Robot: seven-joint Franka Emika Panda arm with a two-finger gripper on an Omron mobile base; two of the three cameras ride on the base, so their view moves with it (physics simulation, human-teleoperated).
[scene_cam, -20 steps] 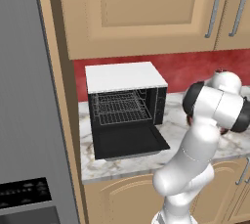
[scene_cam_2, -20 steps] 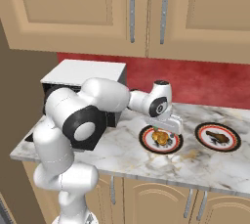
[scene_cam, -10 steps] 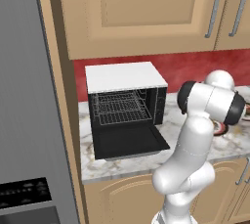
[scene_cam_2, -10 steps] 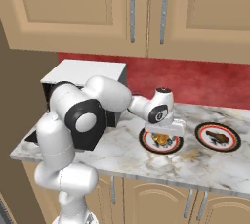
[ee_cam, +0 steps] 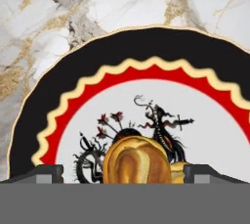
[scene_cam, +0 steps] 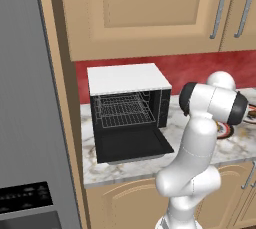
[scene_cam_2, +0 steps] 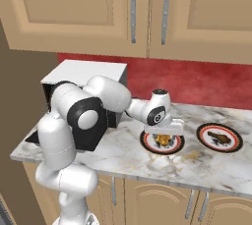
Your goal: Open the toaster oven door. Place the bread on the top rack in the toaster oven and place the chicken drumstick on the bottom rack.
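The toaster oven stands on the counter with its door folded down flat. Inside it are the top rack and the bottom rack, both bare. The bread, a golden-tan lump, lies on a black and red plate. My gripper hangs low over that plate, open, with one fingertip on each side of the bread and a gap to each. The chicken drumstick lies on a second plate further right.
A tall grey fridge stands left of the oven. Wooden wall cabinets hang above a red backsplash. The marble counter runs from the oven to the plates, its front edge close to the robot's base.
The hand has come down over the bread's plate and the elbow has swung over with it. The jaws have stayed wide.
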